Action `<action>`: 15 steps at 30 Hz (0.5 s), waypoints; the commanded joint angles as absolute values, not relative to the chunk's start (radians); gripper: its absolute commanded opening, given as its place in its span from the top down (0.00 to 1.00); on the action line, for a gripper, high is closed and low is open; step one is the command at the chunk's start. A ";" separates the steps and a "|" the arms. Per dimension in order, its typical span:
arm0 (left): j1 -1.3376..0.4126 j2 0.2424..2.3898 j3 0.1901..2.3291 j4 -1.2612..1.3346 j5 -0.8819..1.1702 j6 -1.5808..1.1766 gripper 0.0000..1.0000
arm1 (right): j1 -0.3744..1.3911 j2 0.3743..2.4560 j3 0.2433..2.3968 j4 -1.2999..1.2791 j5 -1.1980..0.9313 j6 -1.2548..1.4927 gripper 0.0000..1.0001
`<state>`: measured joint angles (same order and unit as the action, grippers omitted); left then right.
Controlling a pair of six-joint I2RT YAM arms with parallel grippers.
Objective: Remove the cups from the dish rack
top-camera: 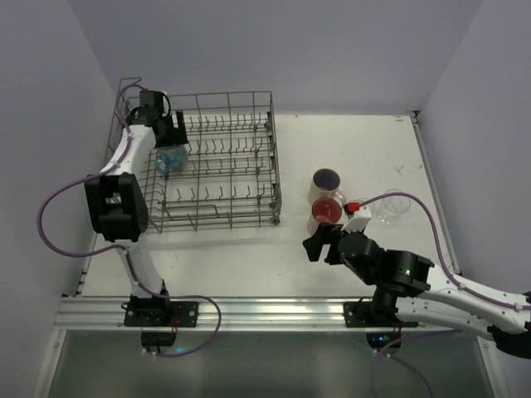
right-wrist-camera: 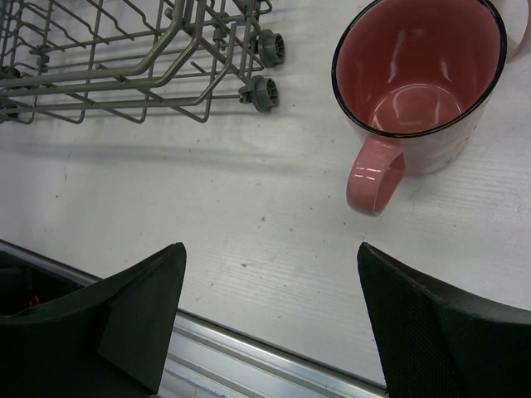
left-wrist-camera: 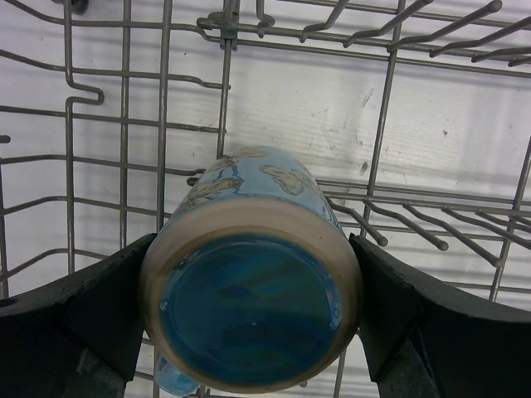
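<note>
Blue cup (left-wrist-camera: 253,307): sits low in the left end of the dish rack (top-camera: 272,166), tilted, with its flat blue end, ringed in tan, facing the wrist camera; a pale pattern shows on its side.
Left gripper (left-wrist-camera: 253,240): pinching the blue cup, one finger pressed to each side of it.
Around the cup: rack wires cross just behind and beside it. Rows of prongs (left-wrist-camera: 415,220) rise to its right, and the rack's tall left wall is close by.
Red mug (right-wrist-camera: 419,79): upright on the table (top-camera: 249,249), right of the rack and well apart from it, handle turned toward the near edge.
Pink-cream mug (top-camera: 327,182): upright just beyond the red mug; whether they touch I cannot tell.
Clear tumbler (top-camera: 396,203): on the table, right of both mugs.
Right gripper (right-wrist-camera: 270,249): spread wide and holding nothing, over bare table near the red mug's handle.
Rack wheels (right-wrist-camera: 264,93): at the rack's near right corner, between the right gripper and the rack.
</note>
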<state>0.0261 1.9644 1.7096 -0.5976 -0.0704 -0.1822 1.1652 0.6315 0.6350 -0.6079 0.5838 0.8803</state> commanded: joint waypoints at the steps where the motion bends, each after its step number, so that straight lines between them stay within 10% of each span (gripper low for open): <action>1: 0.034 1.829 1.773 -0.607 -0.066 -0.218 1.00 | 1.172 0.675 0.704 -0.594 0.592 0.888 0.14; 15: -0.028 1.545 1.916 -0.651 0.128 -0.331 1.00 | 1.169 0.785 0.857 -0.597 0.551 0.861 0.13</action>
<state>-0.0116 1.6539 1.8656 -0.7273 -0.0227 -0.2600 1.1648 0.7780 0.7879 -0.6140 0.5655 0.8764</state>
